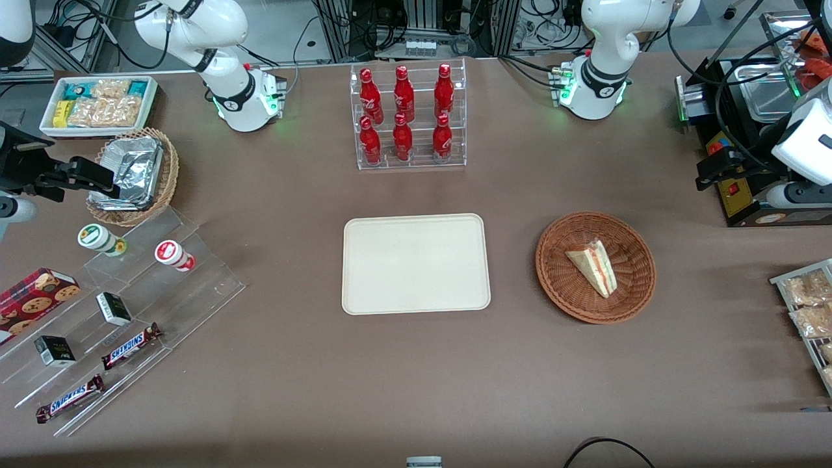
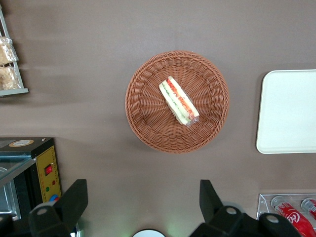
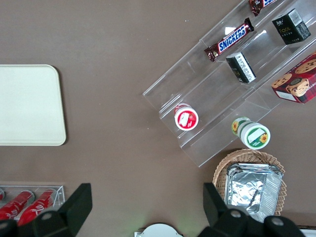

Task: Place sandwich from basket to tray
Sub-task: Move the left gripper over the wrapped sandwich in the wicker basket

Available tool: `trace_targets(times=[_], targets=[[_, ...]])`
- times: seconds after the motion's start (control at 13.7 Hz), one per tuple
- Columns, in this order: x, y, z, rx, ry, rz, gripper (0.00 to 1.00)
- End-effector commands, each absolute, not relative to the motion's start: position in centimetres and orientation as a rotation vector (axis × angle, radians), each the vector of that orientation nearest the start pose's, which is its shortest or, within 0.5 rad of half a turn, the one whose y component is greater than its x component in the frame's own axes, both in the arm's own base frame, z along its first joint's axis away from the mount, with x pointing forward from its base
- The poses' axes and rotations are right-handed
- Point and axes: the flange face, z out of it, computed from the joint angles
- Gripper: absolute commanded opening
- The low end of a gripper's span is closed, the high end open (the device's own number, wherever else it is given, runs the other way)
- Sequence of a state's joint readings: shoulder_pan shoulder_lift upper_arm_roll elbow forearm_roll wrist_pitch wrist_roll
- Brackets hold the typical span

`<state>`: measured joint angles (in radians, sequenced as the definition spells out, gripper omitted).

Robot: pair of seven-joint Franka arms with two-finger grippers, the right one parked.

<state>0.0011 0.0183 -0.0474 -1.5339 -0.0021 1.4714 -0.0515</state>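
Observation:
The sandwich (image 1: 595, 265), a white wedge with red and green filling, lies in the round reddish-brown wicker basket (image 1: 552, 273). The cream tray (image 1: 416, 263) lies flat beside the basket, toward the parked arm's end, with nothing on it. My left gripper (image 1: 703, 174) hangs high over the table toward the working arm's end, farther from the front camera than the basket. In the left wrist view the gripper (image 2: 142, 195) is open with nothing between its fingers (image 2: 74, 197). That view also shows the sandwich (image 2: 178, 101), the basket (image 2: 143, 123) and part of the tray (image 2: 289, 111).
A clear rack of red bottles (image 1: 406, 117) stands farther from the front camera than the tray. A black machine (image 1: 734, 130) sits at the working arm's end of the table. A rack of snack bags (image 1: 806, 305) stands at the working arm's end of the table.

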Motion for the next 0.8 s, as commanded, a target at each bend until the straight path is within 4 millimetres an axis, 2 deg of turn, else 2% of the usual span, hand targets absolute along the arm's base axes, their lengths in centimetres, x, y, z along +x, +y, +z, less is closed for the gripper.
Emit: trace_targets(times=[0.0, 0.15, 0.22, 0.36, 0.44, 0.51, 0.73], targets=[[55.0, -2.5, 62.7, -3.139, 0.003, 0.142, 1.00], [55.5, -2.7, 61.9, -3.138, 0.008, 0.164, 1.00], [55.8, -2.8, 60.7, -3.139, 0.011, 0.207, 1.00], [56.1, -4.3, 58.1, -3.135, 0.049, 0.280, 1.00], [56.2, -4.6, 56.3, -3.127, 0.053, 0.333, 1.00], [56.4, -4.9, 55.0, -3.125, 0.060, 0.345, 1.00], [56.1, -6.1, 49.2, -3.120, 0.089, 0.347, 1.00]])
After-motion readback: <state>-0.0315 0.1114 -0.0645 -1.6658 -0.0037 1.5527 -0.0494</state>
